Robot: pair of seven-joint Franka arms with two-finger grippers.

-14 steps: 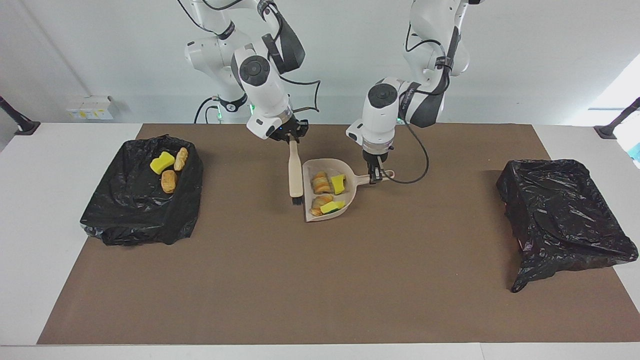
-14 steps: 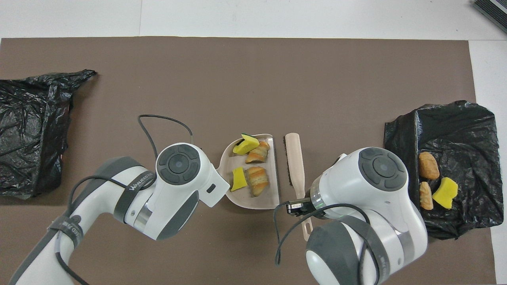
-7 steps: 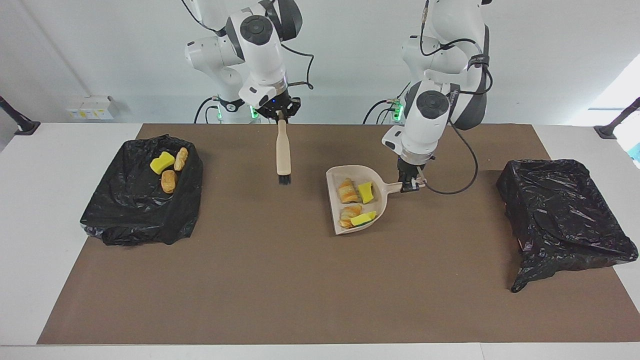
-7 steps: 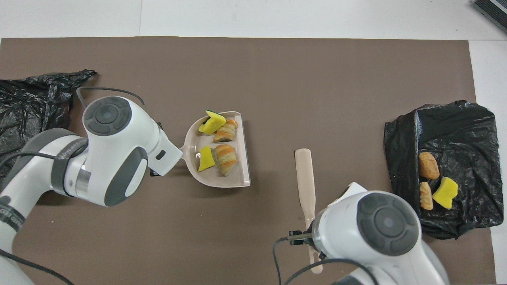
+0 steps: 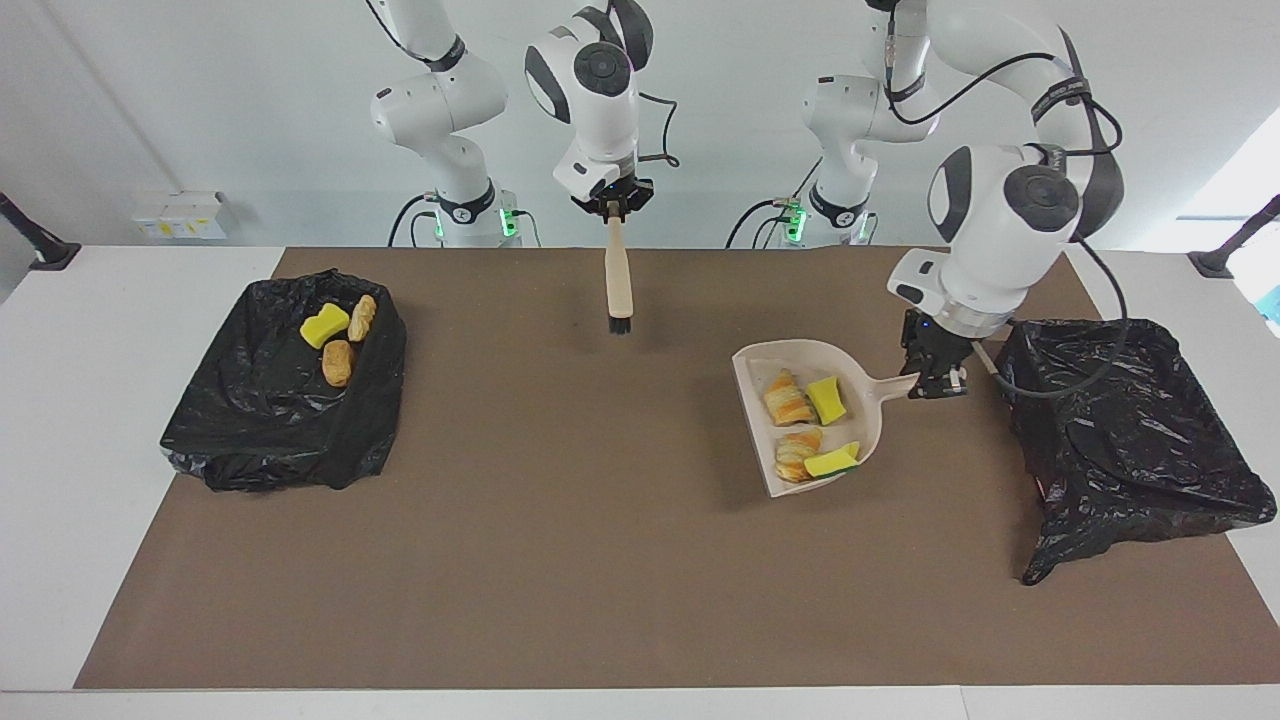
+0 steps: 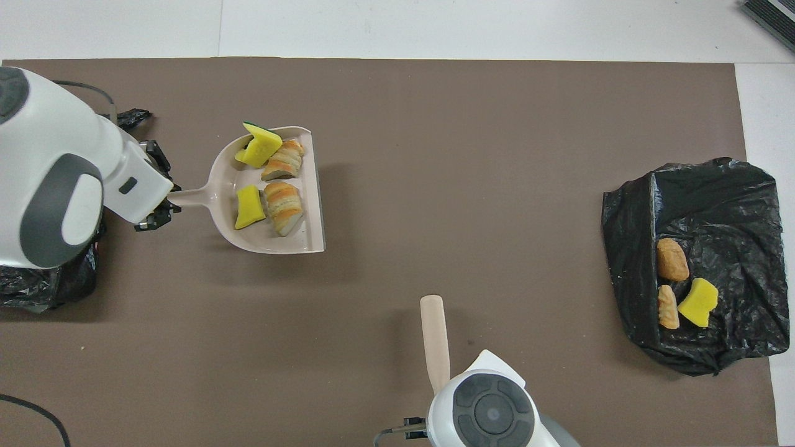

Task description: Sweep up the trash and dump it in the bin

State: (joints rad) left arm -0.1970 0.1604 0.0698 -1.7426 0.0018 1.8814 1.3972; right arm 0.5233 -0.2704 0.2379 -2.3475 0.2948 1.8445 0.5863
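overhead, our left gripper is half hidden under its own wrist, and our right gripper is wholly covered by the arm's head, so we read both from the facing view. the left gripper is clenched on the handle of the dustpan, held up over the mat just beside the bin at the left arm's end. that bin's black bag is crumpled, and overhead the wrist cuts most of it off. four scraps lie in the pan, two yellow and two bread-like; one yellow piece sits on the pan's rim. the right gripper grasps the top of the brush, which hangs bristles down over the mat's edge nearest us, clear of the surface. three more scraps lie in the other bin at the right arm's end. between the bins the mat is open, with free room around pan and brush.
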